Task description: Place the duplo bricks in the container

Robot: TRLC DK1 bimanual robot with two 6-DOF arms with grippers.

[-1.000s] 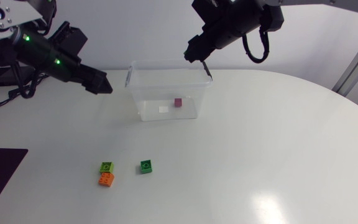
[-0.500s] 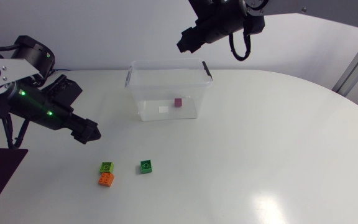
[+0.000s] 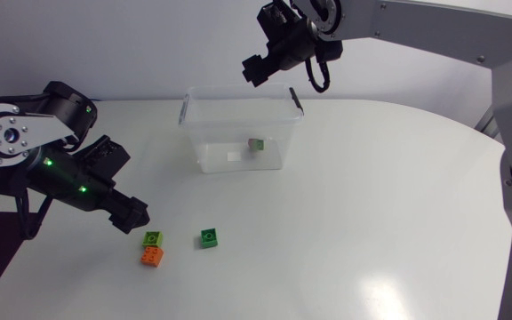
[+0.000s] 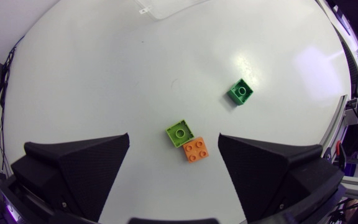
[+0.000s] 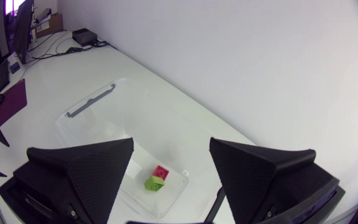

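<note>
— What are the things made of, and what shape are they?

— The container [image 3: 238, 92] is a clear plastic tub, rectangular with rounded corners and thin see-through walls. It stands at the far side of the tabletop [image 3: 372, 196], which is white, smooth and faintly glossy. The bricks are small, square blocks of hard plastic with round studs on top.

— How many bricks are there?

— Five. Three lie on the tabletop to the near left of the container: a light green brick [image 3: 153, 238], an orange brick [image 3: 152, 256] touching its near side, and a dark green brick [image 3: 209, 236] just to their right, apart from them. Two more sit touching each other on the container's floor: a red brick [image 5: 161, 172] and a green brick [image 5: 153, 183].

— And where are the arms?

— There are two, each with a matte black end effector of two broad, wedge-shaped fingers. The left end effector [image 3: 136, 216] hangs low, just left of the light green brick, with its fingers spread wide. In the left wrist view the light green and orange bricks lie between the spread fingers, touching neither, and the dark green brick lies further ahead. The right end effector [image 3: 252, 71] is held high over the container's far side. Its fingers are spread too and hold nothing. In the right wrist view the red and green bricks show far below, between the fingers.
</note>
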